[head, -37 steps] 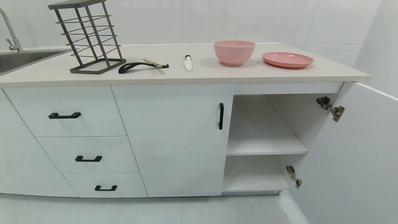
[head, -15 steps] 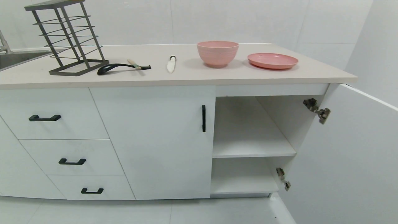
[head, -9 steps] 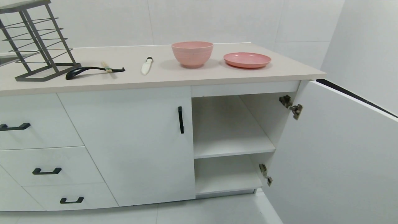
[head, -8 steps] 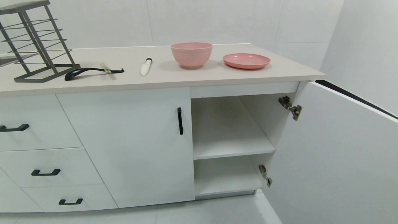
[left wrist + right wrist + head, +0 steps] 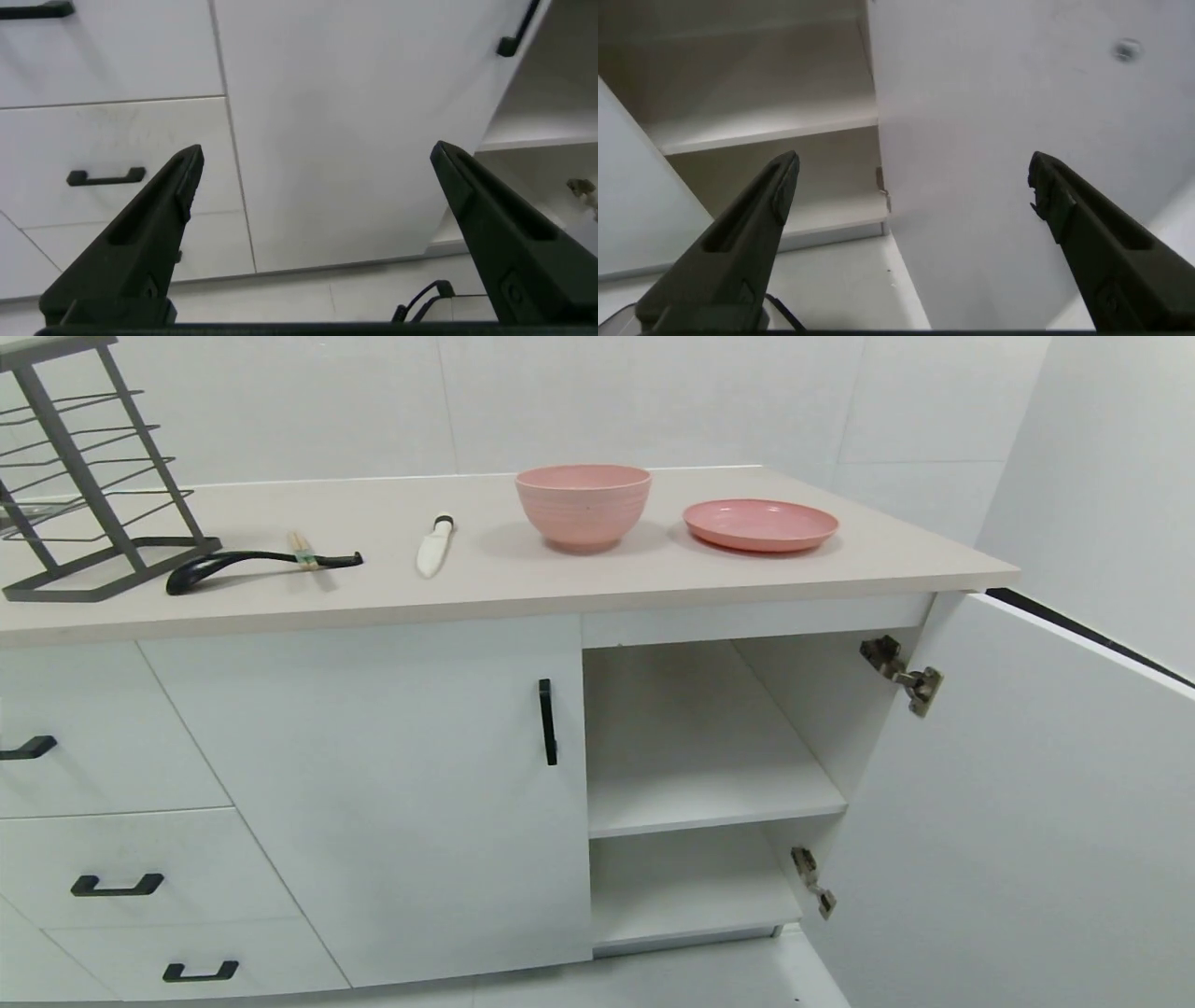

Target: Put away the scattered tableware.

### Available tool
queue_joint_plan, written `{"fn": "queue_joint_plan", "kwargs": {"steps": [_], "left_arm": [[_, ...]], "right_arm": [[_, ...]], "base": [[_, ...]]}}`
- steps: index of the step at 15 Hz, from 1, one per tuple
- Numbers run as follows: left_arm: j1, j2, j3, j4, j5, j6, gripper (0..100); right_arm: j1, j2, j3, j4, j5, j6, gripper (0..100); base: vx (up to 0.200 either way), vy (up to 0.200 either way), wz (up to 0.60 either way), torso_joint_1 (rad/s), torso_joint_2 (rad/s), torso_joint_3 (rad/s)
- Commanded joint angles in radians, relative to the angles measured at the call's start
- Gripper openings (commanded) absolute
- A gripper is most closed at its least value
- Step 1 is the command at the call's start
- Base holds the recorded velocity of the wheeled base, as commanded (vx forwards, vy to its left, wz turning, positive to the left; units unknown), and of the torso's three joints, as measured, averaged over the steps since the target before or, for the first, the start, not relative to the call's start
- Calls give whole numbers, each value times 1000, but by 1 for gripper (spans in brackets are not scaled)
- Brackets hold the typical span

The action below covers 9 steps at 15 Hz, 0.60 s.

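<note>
On the beige countertop (image 5: 560, 583) stand a pink bowl (image 5: 583, 506) and, to its right, a flat pink plate (image 5: 760, 524). Left of the bowl lie a white knife with a dark end (image 5: 434, 545), a black ladle (image 5: 245, 566) and chopsticks (image 5: 301, 548) across its handle. My left gripper (image 5: 316, 159) is open, low in front of the closed cabinet door (image 5: 364, 121), with nothing between its fingers. My right gripper (image 5: 913, 168) is open too, facing the open cabinet's shelves (image 5: 766, 131) and the swung-out door (image 5: 1018, 121).
A dark wire rack (image 5: 89, 476) stands at the counter's left end. Below are drawers with black handles (image 5: 117, 885), a closed door with a black handle (image 5: 548, 721) and an open compartment with two bare shelves (image 5: 709, 793). Its door (image 5: 1018, 803) juts out on the right.
The whole head view has shifted: the camera moved rightward and closer to the cabinet, so the sink left the picture. The tableware has not moved on the counter.
</note>
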Motion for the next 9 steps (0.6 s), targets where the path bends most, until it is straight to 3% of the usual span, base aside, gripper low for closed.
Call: {"fn": "queue_joint_plan", "kwargs": {"steps": [1, 4, 9], "left_arm": [[0, 3, 0, 0, 0, -1, 100], [0, 3, 0, 0, 0, -1, 100], [0, 3, 0, 1, -1, 1, 100]], "right_arm": [[0, 3, 0, -1, 1, -1, 100], [0, 3, 0, -1, 1, -1, 100], [0, 3, -2, 1, 1, -1, 100]], "base": [[0, 0, 0, 0, 0, 0], [0, 0, 0, 0, 0, 0], [200, 0, 0, 1, 2, 6]]}}
